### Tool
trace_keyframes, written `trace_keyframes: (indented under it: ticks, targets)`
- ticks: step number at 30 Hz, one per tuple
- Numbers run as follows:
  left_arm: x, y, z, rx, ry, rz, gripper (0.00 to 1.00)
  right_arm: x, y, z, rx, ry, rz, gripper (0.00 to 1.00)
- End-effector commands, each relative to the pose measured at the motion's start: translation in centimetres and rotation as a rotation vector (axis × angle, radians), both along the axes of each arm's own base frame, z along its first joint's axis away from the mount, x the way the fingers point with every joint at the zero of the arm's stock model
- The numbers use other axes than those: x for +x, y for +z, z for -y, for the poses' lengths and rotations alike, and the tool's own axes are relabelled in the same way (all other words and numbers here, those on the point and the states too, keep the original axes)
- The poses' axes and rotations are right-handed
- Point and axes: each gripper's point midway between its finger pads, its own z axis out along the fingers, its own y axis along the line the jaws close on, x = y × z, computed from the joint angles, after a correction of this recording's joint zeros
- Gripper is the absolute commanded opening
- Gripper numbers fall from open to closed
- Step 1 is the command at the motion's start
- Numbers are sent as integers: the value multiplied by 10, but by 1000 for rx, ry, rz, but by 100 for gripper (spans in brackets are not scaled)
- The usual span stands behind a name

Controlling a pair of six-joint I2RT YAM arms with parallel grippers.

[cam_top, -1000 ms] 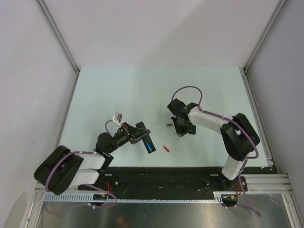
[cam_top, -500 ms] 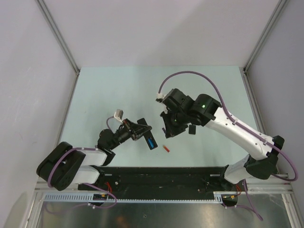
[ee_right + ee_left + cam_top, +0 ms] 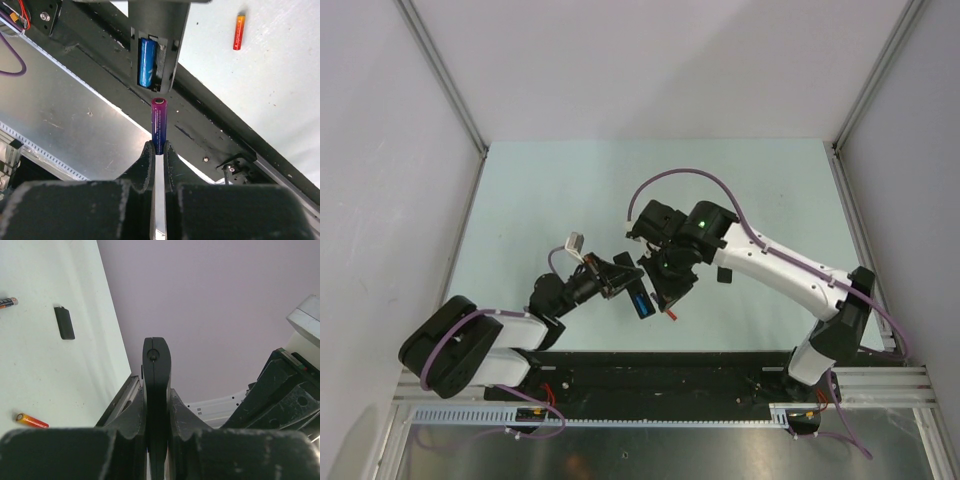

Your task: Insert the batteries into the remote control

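Observation:
My left gripper [image 3: 156,401] is shut on the remote control [image 3: 156,365], a slim black bar seen edge-on and held up off the table [image 3: 520,200]. Its open compartment [image 3: 155,54] faces the right wrist camera, with a bright blue battery [image 3: 146,62] lying in one slot; the blue battery [image 3: 640,303] also shows from above. My right gripper [image 3: 158,148] is shut on a purple-blue battery [image 3: 159,122], whose tip sits just short of the compartment's edge. A red-orange battery [image 3: 672,313] lies on the table below both grippers. Another battery [image 3: 7,302] lies farther off.
A small flat black piece [image 3: 64,322] lies on the table beyond the red-orange battery [image 3: 31,420]. The black base rail [image 3: 220,145] and metal tray [image 3: 65,115] run along the near edge. The right arm [image 3: 770,265] reaches across the table's middle.
My right arm has swung left and forward, carrying its battery from mid-table to the remote's open compartment. The left gripper has shifted the remote slightly right.

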Motion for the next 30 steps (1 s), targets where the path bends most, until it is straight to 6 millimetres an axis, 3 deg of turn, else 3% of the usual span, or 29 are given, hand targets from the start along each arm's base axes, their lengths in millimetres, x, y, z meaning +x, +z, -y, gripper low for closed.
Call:
trace_keyframes:
  ticks: [1,20,30]
  targets:
    - [-8,67,-3,-153,17,260,0,-9,3,3,-24,41,-53,0]
    - [-10,78,-11,-185,88,288,0,1,-21,-6,-35,-17,-119,0]
    - [-13,78,-12,-190,88,288,0,8,-22,-12,-12,-34,-136,0]
